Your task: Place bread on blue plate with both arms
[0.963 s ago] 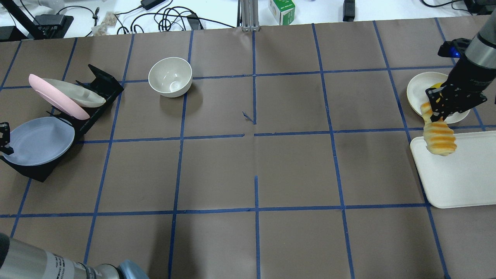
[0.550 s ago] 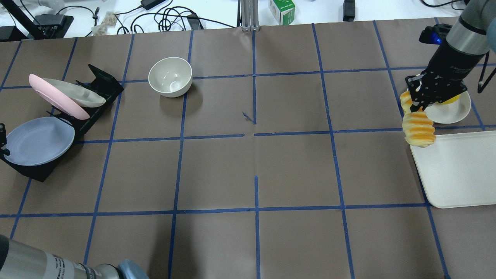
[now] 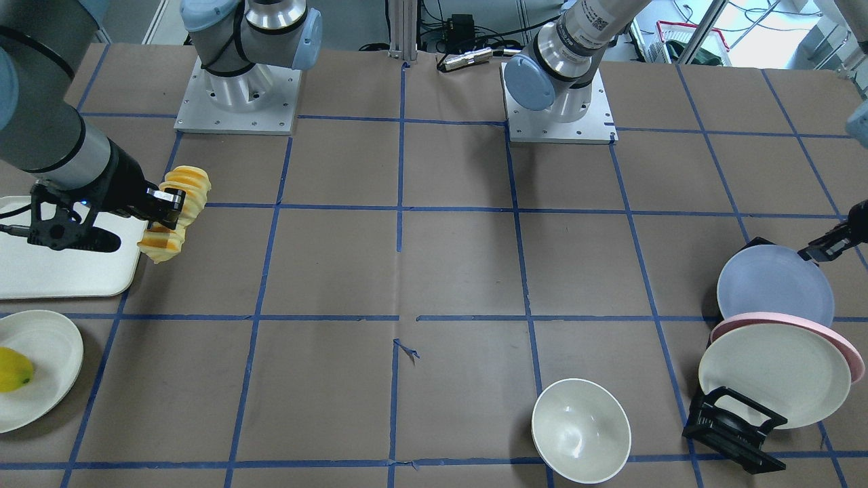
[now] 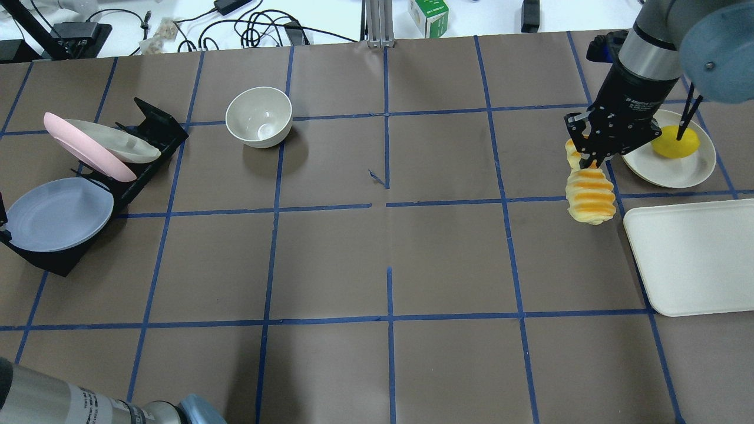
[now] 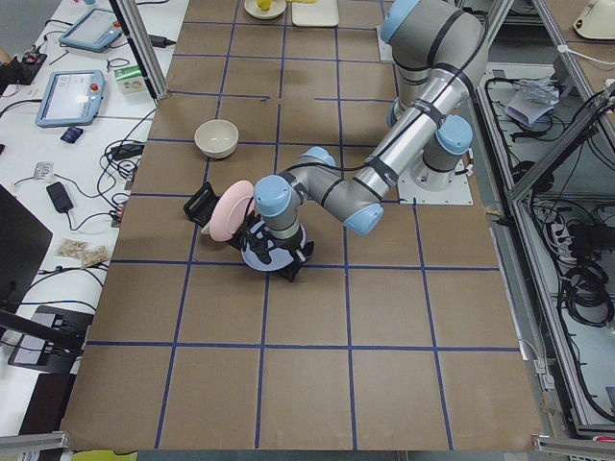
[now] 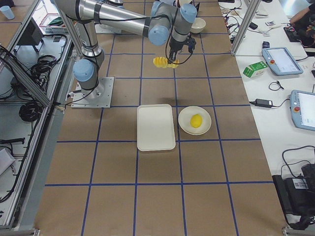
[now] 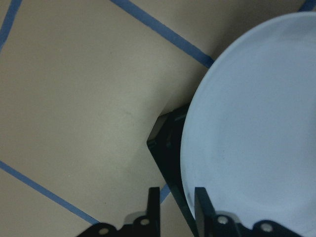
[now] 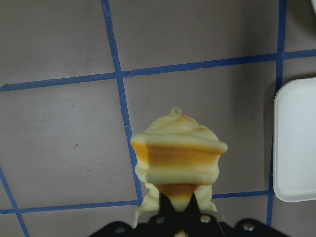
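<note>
A robotics laboratory was pictured. A left arm [image 3: 569,47] and a right arm [image 3: 258,34] were seen bolted by steel base plates [image 3: 237,108] to a table [image 3: 461,271] covered in brown paper and gridded with blue tape [image 3: 400,203]. Teach pendants [image 5: 69,98] and loose cables [image 4: 259,29] were laid along a white bench beside it, and the cell was framed by aluminium struts [image 6: 241,24].
</note>
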